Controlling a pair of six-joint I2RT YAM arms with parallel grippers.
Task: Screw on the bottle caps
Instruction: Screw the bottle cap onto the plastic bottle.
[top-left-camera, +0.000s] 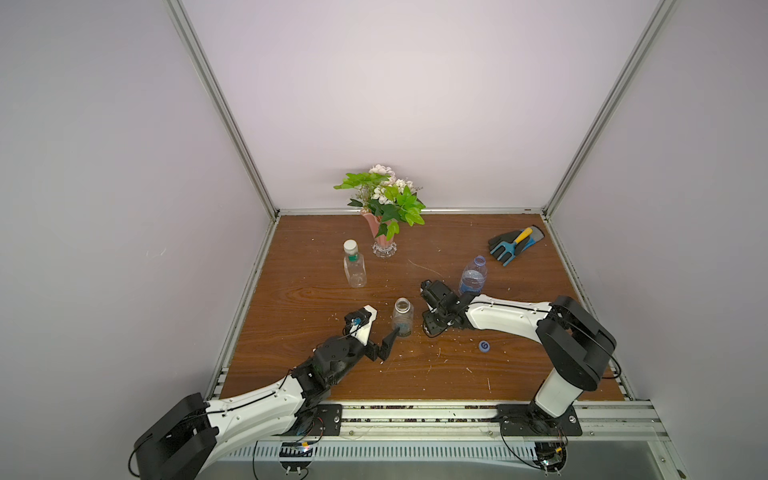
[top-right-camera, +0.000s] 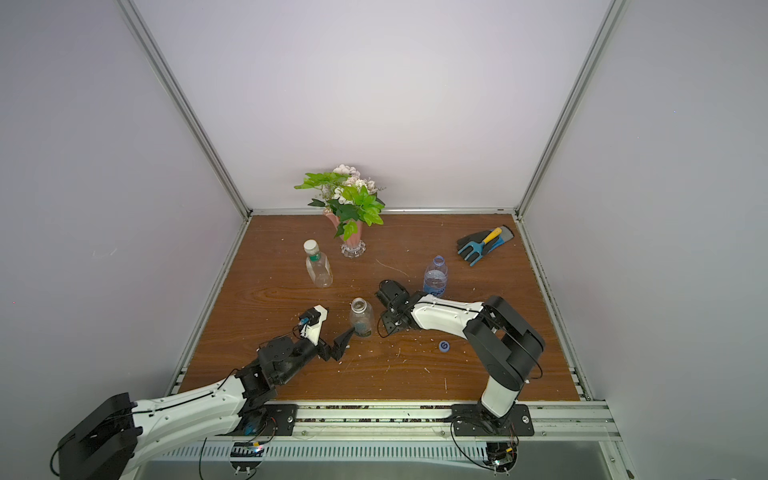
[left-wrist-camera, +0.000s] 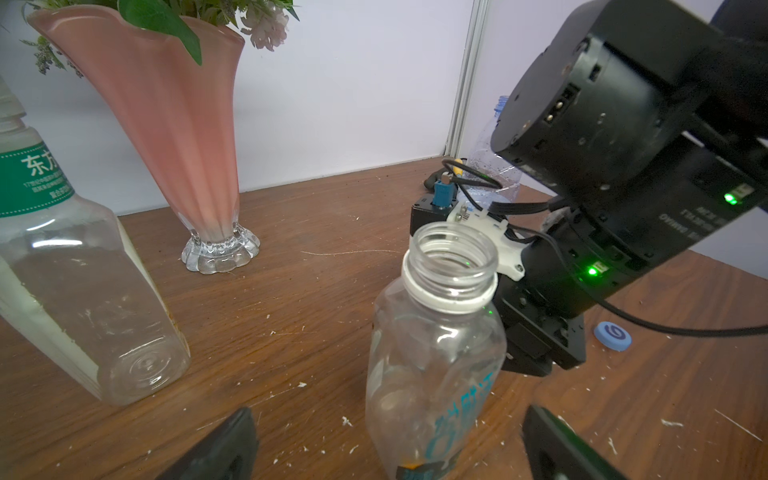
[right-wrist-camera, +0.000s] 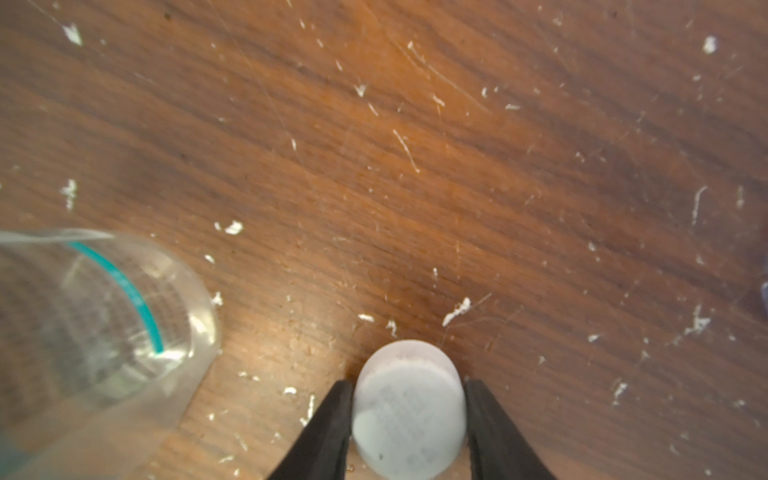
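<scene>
Right gripper (right-wrist-camera: 408, 384) pinches white cap (right-wrist-camera: 409, 415), which sits on counter (right-wrist-camera: 415, 166) near open bottle (left-wrist-camera: 436, 353). Left gripper (left-wrist-camera: 388, 415) wide, straddling bottle. Next: clamp bottle, lift cap, centre on neck, twist.

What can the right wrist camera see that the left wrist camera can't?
Only the right wrist camera shows the white cap, squeezed on both sides by the right gripper. Only the left wrist camera shows the pink vase, the square bottle and the blue cap lying on the table. Both show the round bottle and the wooden table.
</scene>
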